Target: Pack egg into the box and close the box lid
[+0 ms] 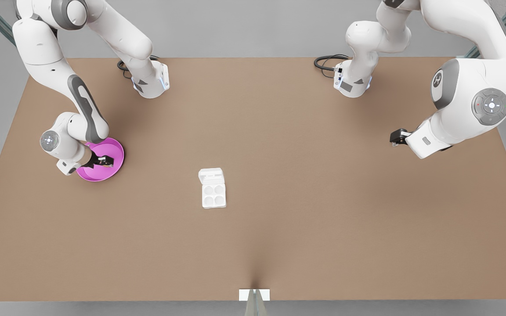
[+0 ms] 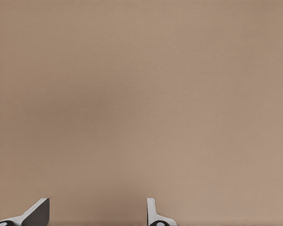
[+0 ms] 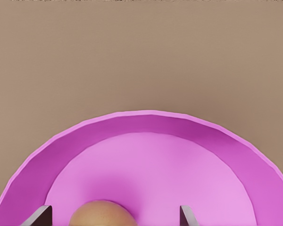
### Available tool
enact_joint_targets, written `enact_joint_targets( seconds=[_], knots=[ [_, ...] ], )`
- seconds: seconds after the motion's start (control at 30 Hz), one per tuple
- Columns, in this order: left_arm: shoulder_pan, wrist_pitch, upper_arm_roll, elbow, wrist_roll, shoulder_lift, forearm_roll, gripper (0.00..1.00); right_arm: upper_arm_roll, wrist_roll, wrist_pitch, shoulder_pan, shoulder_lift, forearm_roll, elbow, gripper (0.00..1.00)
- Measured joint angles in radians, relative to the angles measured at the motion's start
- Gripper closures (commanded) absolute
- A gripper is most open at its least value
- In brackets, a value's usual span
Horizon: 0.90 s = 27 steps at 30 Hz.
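Pink plate (image 1: 114, 169) at the front view's left holds the egg (image 3: 103, 214) between my right gripper's (image 1: 103, 161) spread fingers, ungrasped; box (image 1: 214, 195) mid-frame empty, box lid (image 1: 211, 176) open; left gripper (image 1: 397, 137) waits open.

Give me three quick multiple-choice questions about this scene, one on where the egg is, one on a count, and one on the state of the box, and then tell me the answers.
1. Where is the egg?
A. In a cup of the box
B. In the pink plate
C. On the bare table

2. How many round cups does the box have?
A. Two
B. Four
C. Six

3. What state is the box lid in?
A. Open, laid back
B. Shut over the cups
C. Taken off and set elsewhere

Answers: 1 B, the right wrist view shows the egg on the pink plate, between the fingers of the open right gripper. 2 B, the front view shows four cups, all empty. 3 A, the lid lies back flat beside the base, its inside showing. The left gripper waits open over the table, at the front view's right.
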<state>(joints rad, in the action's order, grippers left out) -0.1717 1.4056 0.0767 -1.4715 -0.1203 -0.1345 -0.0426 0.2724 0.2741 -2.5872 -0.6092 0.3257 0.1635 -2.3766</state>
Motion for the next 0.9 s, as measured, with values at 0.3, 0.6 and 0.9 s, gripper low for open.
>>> enact_joint_targets(
  seconds=[0.3, 0.6, 0.9],
  knots=[
    [-0.001, 0.0, -0.002, 0.0, -0.001, -0.002, 0.0, 0.0, -0.001, 0.009, 0.01, 0.021, 0.0, 0.0, -0.01, 0.0],
    [0.0, 0.001, -0.002, 0.0, -0.001, -0.002, 0.0, 0.0, -0.001, 0.014, 0.036, 0.023, 0.021, 0.001, -0.011, 0.0],
    [-0.002, 0.0, -0.002, 0.0, -0.001, -0.003, 0.0, 0.0, -0.001, 0.02, 0.036, 0.024, 0.051, 0.001, -0.006, 0.0]
  ],
)
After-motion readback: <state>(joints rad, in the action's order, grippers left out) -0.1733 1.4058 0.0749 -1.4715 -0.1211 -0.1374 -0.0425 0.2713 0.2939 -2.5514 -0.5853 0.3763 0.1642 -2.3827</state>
